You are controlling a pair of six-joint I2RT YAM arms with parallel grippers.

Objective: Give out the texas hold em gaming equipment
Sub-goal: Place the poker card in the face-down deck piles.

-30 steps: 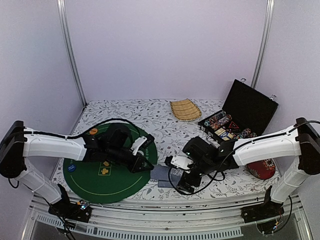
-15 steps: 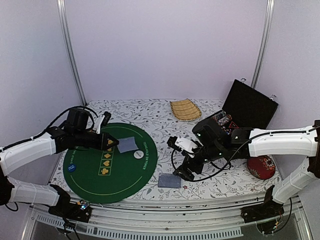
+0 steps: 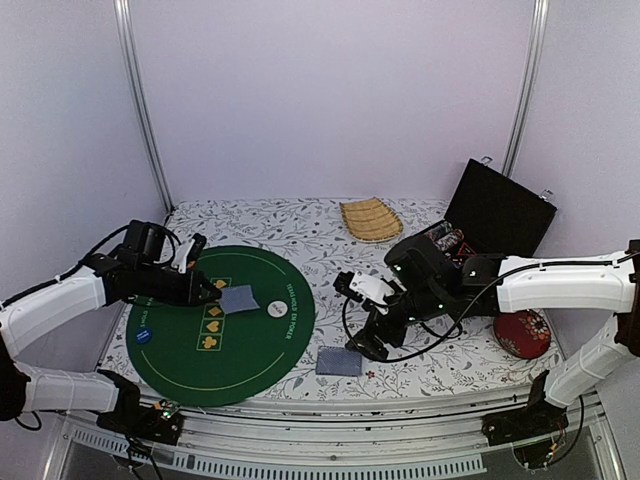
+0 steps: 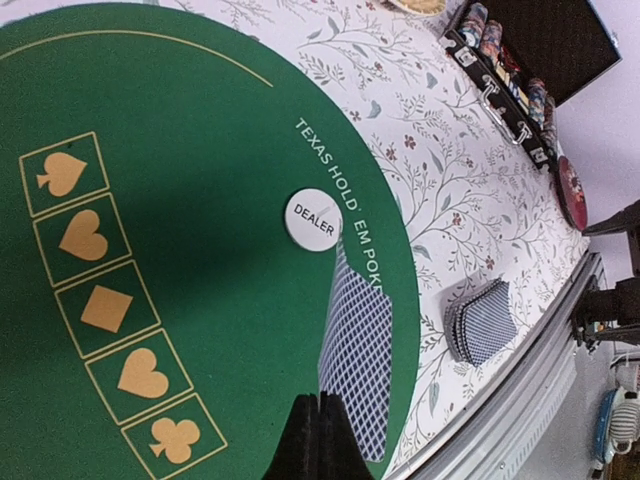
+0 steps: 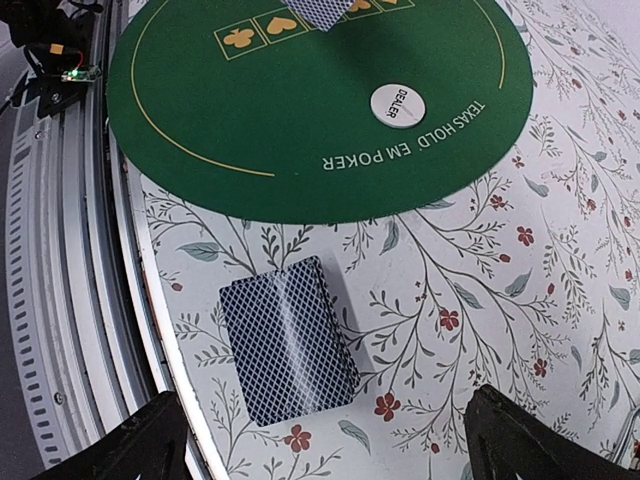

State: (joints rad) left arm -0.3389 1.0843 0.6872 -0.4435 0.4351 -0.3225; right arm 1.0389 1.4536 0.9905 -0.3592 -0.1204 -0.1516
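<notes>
Now the left hand (image 3: 213,293) pinches one blue-backed card (image 3: 238,298) by its edge, holding it over the green mat (image 3: 230,365) just beside the row of suit boxes and near the white dealer button (image 3: 276,309). Meanwhile the right hand (image 3: 362,346) hangs wide open above the deck (image 3: 338,361), which lies on the floral counter (image 3: 420,370) just off the mat's edge.

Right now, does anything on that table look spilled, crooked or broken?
Only the deck of cards on the flowered cloth, just off the green mat: its stack is slid slightly askew, not squared. The left claw holds one card over the mat. Nothing looks spilled or broken.
</notes>
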